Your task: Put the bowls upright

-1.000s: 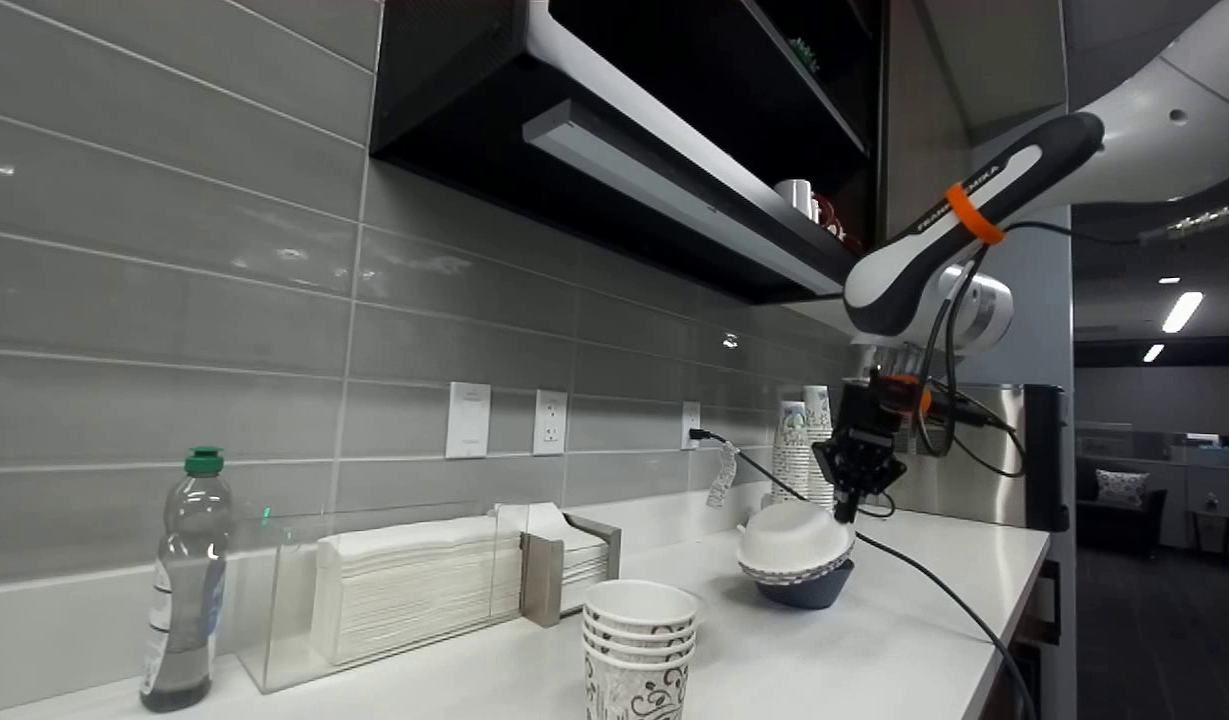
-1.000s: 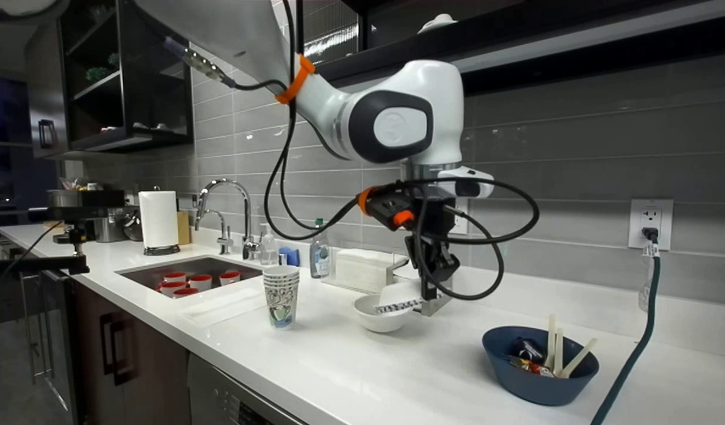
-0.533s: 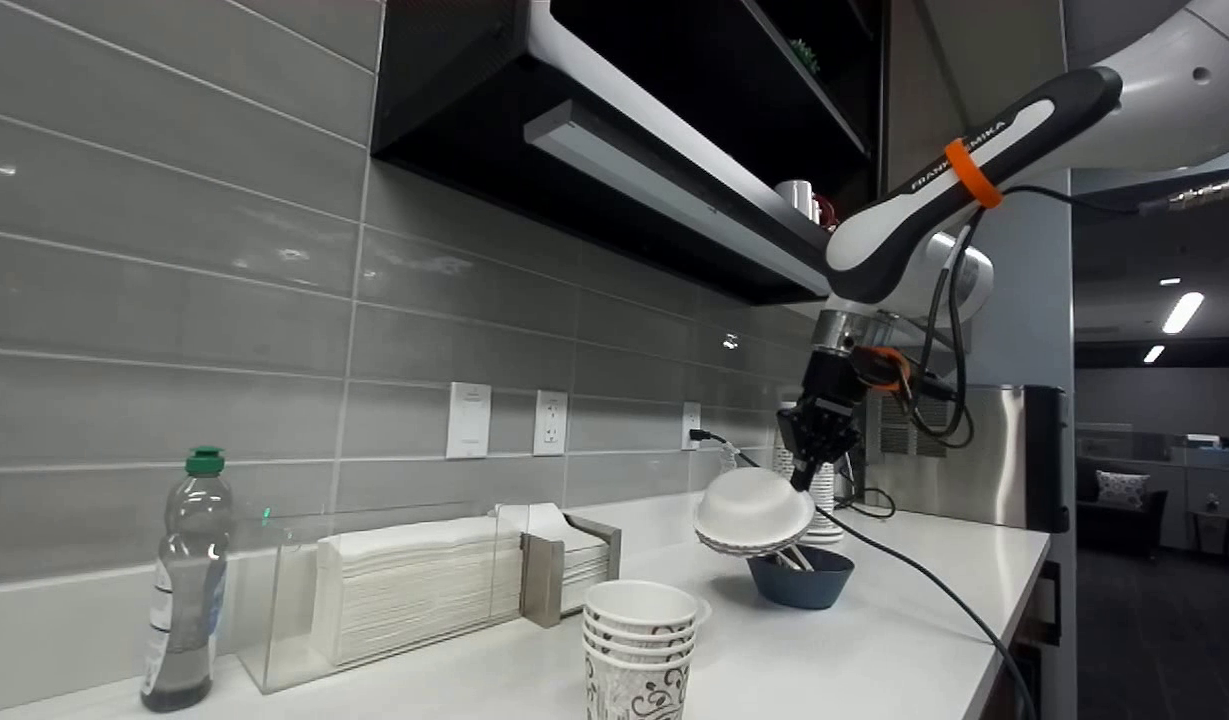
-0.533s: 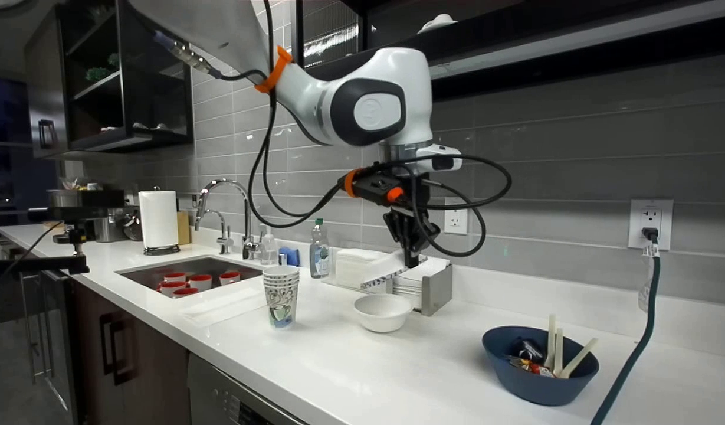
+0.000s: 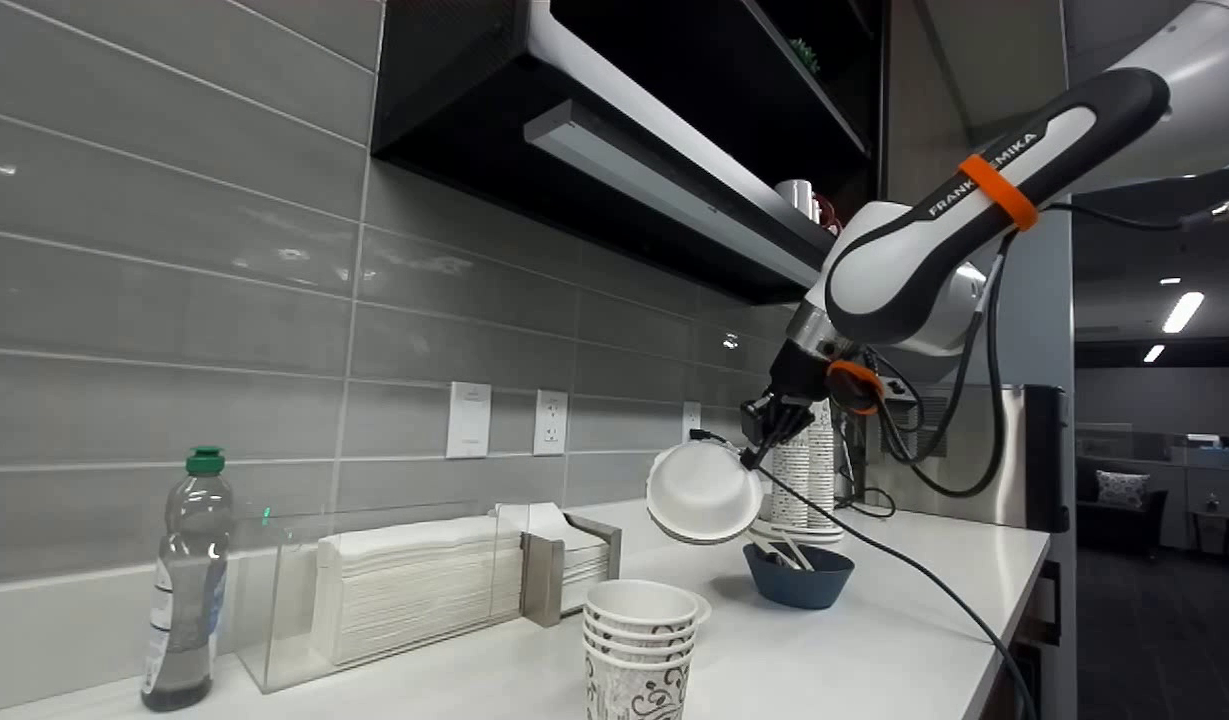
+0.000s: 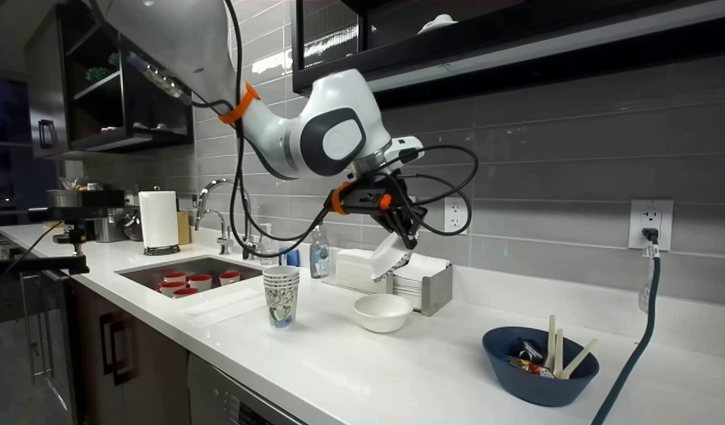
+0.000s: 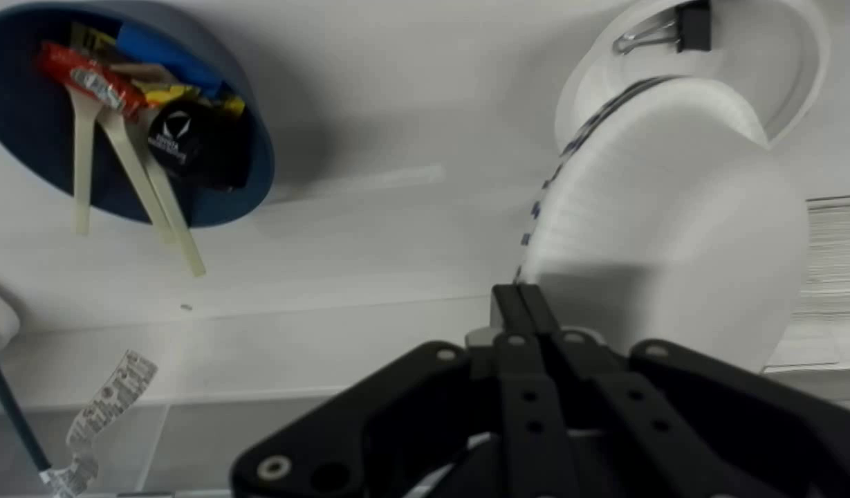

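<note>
The dark blue bowl [image 6: 539, 378] stands upright on the counter with spoons and wrapped packets in it; it also shows in an exterior view [image 5: 799, 580] and the wrist view [image 7: 256, 169]. The white bowl [image 6: 383, 316] stands upright; in the wrist view [image 7: 808, 90] a black binder clip lies in it. My gripper [image 6: 410, 242] is shut on the rim of a white paper bowl [image 5: 702, 492] with a patterned edge, possibly several nested. It is held tilted on its side above the counter, near the white bowl. The fingertips [image 7: 518, 290] show in the wrist view.
A stack of patterned cups [image 6: 281, 298] stands beside the white bowl. A napkin holder [image 5: 544, 580] and a soap bottle [image 5: 186, 590] stand along the wall. More cup stacks [image 5: 792, 480] stand behind the blue bowl. A cable [image 6: 633, 348] crosses the counter. A cabinet hangs above.
My gripper has moved away from the blue bowl, rising slightly, and tilted. The held paper bowl has turned from nearly upside down onto its side. The two bowls on the counter have not moved.
</note>
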